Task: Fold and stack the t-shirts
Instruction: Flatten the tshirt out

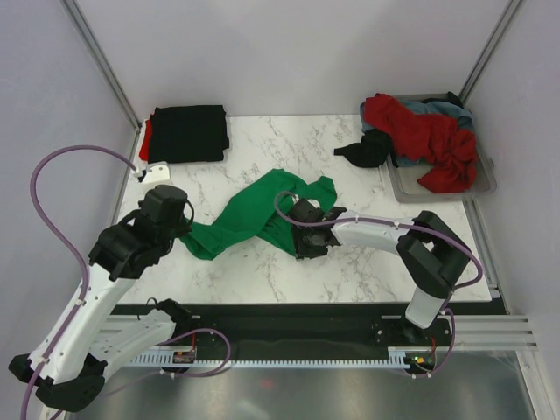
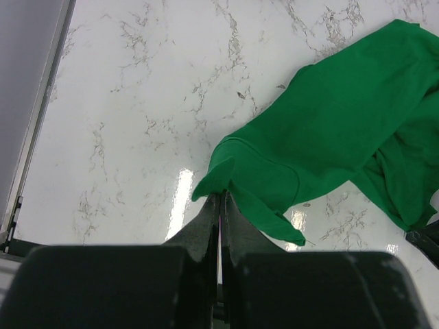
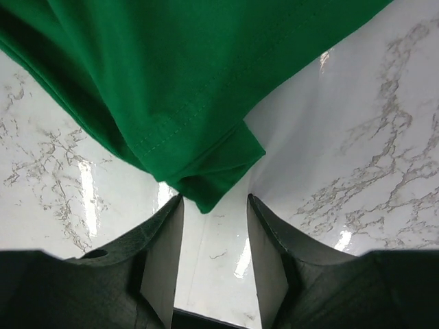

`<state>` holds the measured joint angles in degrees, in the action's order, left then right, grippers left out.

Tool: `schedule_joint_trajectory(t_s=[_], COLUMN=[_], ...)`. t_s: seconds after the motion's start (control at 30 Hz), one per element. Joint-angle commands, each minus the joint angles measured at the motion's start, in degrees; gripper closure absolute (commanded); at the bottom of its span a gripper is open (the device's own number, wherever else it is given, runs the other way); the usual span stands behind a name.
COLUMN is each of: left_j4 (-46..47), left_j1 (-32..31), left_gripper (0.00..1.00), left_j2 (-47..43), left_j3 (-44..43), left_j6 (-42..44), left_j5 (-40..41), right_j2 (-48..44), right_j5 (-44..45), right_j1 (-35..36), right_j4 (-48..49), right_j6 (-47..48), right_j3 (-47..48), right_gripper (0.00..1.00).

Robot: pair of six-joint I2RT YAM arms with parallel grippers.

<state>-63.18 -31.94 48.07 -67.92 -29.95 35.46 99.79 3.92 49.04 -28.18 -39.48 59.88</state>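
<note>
A bright green t-shirt (image 1: 254,214) lies twisted and stretched across the middle of the marble table. My left gripper (image 1: 185,229) is shut on its lower-left corner; the left wrist view shows the cloth (image 2: 329,130) pinched at the fingertips of the left gripper (image 2: 221,195). My right gripper (image 1: 306,241) sits at the shirt's near right edge. In the right wrist view the jaws of the right gripper (image 3: 214,199) stand apart, with a hemmed corner of green cloth (image 3: 171,82) just reaching between the tips. A folded black t-shirt (image 1: 188,133) lies on a red one (image 1: 146,136) at the back left.
A grey tray (image 1: 437,194) at the back right holds a crumpled red t-shirt (image 1: 429,136) and a grey-blue one (image 1: 437,109). A black t-shirt (image 1: 367,150) spills over its left side onto the table. Frame posts stand at both back corners.
</note>
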Motion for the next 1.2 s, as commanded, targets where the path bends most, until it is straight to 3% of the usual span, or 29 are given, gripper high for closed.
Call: schedule_joint_trajectory(t_s=[0.0,0.2,0.5,0.67,0.9,1.17], left_j4=[1.8,1.8,1.8,1.5,2.0,7.1], left_j1=[0.3,0.3,0.3,0.3,0.3,0.3], left_gripper=[0.98,0.98,0.98,0.98,0.98,0.98], left_j2=[-0.8,-0.9,-1.1,-0.9,0.2,4.3], left_j3=[0.6,0.7,-0.2,-4.3,-22.1,-41.0], left_j6=[-1.2,-1.2,-0.8,0.9,4.7,13.2], left_j5=[0.4,0.5,0.2,-1.4,-4.0,-5.3], right_j2=[2.1,4.2,3.1,-4.0,-20.0,-35.2], right_j5=[2.8,3.8,4.8,8.9,14.9,22.8], right_j1=[1.6,2.2,2.6,2.6,2.5,2.5], right_j4=[0.3,0.1,-1.2,-8.3,-21.8,-22.1], right_j6=[-1.0,-1.2,-0.5,0.5,3.8,12.4], right_j3=[0.1,0.8,1.2,6.8,23.2,39.2], right_gripper=[0.52,0.66,1.0,1.0,1.0,1.0])
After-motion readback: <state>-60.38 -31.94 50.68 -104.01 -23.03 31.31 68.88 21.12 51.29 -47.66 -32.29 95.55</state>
